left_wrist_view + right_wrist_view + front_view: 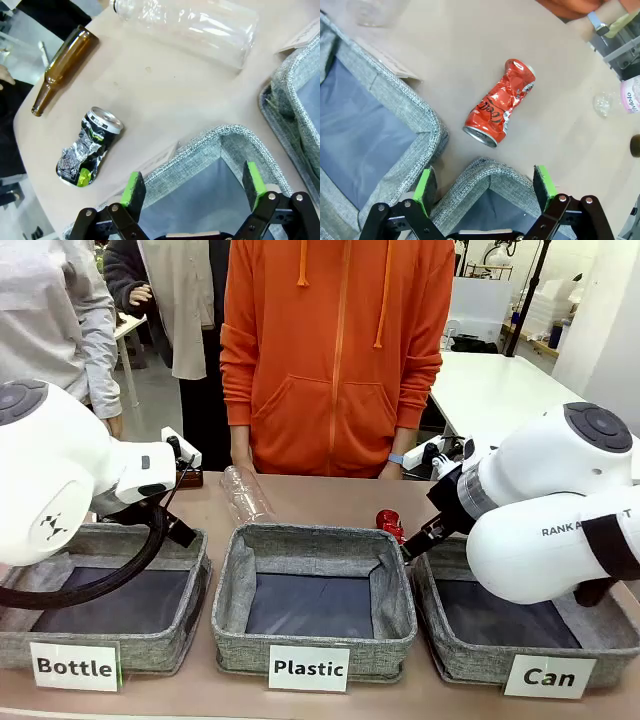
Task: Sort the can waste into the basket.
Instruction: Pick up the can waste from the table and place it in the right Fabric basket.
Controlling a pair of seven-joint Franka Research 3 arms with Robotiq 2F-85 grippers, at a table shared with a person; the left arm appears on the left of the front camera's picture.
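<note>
My right gripper hangs spread wide over a corner of the Can basket, with the red can lying on the table at its 12 o'clock. My left gripper is also spread, and the silver-and-black can lies at its 10 o'clock.

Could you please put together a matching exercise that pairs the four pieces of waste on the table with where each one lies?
Things:
1. red can
2. silver-and-black can
3. brown bottle
4. clear plastic bottle

Places:
A. on its side behind the Plastic basket
B. crushed, just beyond the Bottle basket corner
C. crushed, just beyond the Can basket corner
D. whole, lying near the edge of the table

Pairs: 1-C, 2-B, 3-D, 4-A
</note>
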